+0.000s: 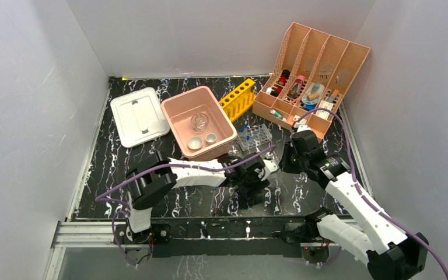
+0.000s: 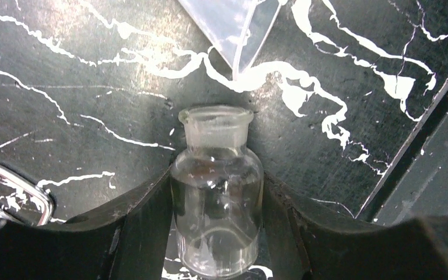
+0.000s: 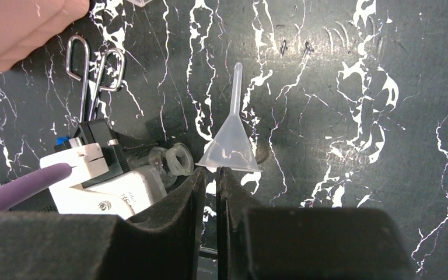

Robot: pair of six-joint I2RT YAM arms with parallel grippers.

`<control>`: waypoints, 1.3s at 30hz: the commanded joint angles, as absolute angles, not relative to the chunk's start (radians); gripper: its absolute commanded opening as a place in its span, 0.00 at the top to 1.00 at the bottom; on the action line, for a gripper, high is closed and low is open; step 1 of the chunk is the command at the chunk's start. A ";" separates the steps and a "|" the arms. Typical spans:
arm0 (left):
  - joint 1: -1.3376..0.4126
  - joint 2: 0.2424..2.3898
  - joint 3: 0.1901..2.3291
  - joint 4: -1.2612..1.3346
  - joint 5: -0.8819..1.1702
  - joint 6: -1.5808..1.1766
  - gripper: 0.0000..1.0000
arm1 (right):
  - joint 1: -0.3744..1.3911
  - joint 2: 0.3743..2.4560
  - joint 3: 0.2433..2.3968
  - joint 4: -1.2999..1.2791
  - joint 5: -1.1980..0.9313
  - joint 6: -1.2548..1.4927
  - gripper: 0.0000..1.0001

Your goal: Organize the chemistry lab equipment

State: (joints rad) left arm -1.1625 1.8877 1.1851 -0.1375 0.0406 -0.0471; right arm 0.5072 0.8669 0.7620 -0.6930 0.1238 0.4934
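Just in front of the pink tub (image 1: 170,116), on its near side, the small glass bottle (image 2: 217,204) sits between the fingers of the left gripper (image 2: 217,175), which press on both its sides; it seems to lie on its side, but I cannot be sure; beside it the right gripper (image 3: 212,175) pinches the rim of a clear funnel (image 3: 231,146); the smooth glass could slip out, or knock the funnel, which is very close; only the right wrist view shows the wire tongs (image 3: 93,70) whole, near the tub's corner; the top view hides the bottle.

The overhead camera looks down on the whole table (image 1: 291,189), while both close, downward-facing wrist cameras share the funnel (image 3: 230,149).
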 commanded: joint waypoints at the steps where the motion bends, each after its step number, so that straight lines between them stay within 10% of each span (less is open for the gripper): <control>1: -1.166 1.812 1.154 -0.202 0.005 -0.065 0.48 | 0.499 0.866 0.830 -0.660 0.138 0.495 0.77; 10: -1.167 1.773 1.157 -0.178 -0.023 -0.066 0.49 | 0.494 0.857 0.861 -0.725 0.229 0.527 0.75; 13: -1.165 1.781 1.163 -0.186 -0.020 -0.058 0.70 | 0.490 0.855 0.853 -0.712 0.213 0.534 0.74; 39: -1.166 1.536 1.043 -0.064 -0.084 -0.041 0.67 | 0.454 0.900 0.766 -0.487 -0.137 0.567 0.73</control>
